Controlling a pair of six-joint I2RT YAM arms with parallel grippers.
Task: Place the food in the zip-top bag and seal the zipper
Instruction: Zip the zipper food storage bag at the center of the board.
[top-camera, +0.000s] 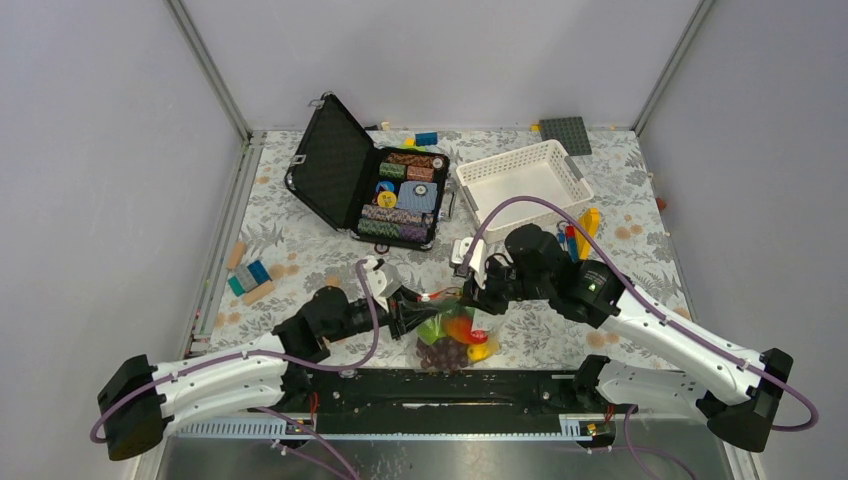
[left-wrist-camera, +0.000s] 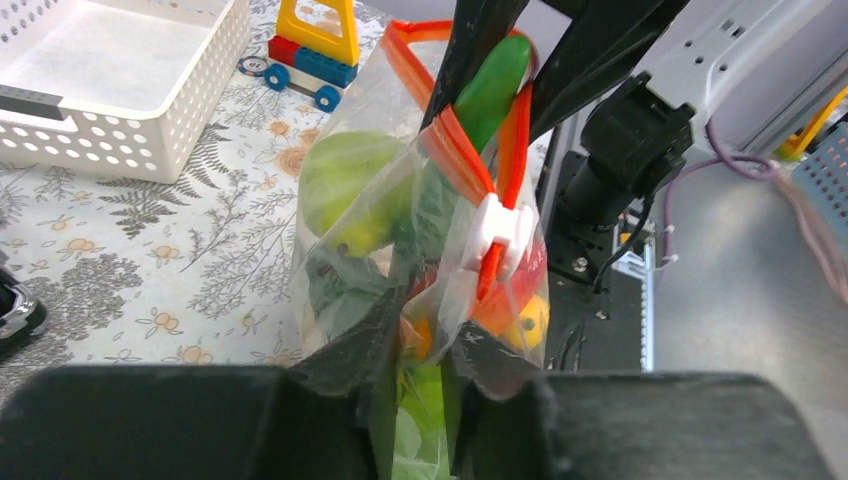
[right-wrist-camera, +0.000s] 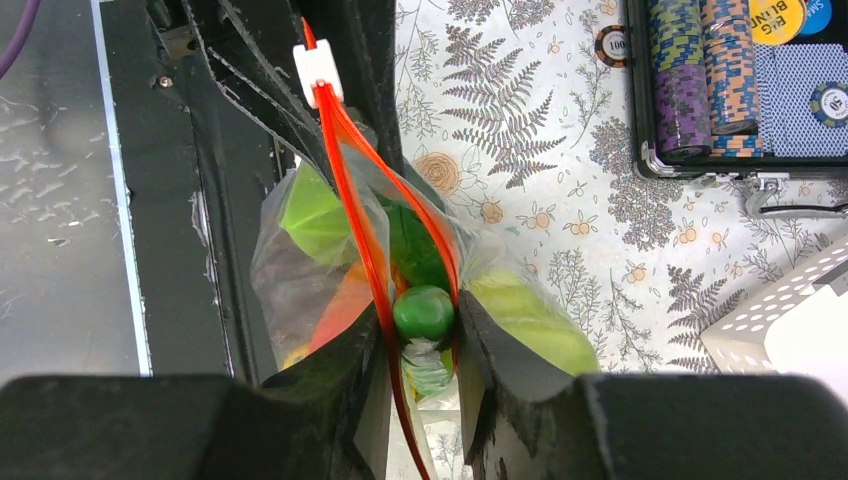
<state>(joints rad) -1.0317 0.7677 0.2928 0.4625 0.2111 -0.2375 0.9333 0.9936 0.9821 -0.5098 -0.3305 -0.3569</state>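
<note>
Clear crinkly plastic, the zip-top bag (top-camera: 456, 338) sits at the near edge of the worktop (top-camera: 300, 250), held between both claws; the left claw (left-wrist-camera: 425, 338) pinches one end of its mouth, the right claw (right-wrist-camera: 422, 322) is clamped on the other; inside is the food (top-camera: 445, 352): pear (left-wrist-camera: 350, 190), grapes and orange pieces, with the cucumber (left-wrist-camera: 497, 80) poking out; the zipper (right-wrist-camera: 345, 170) gapes, its white slider (right-wrist-camera: 318, 72) near the left claw; the black case (top-camera: 330, 170) holds chip stacks (top-camera: 400, 210).
</note>
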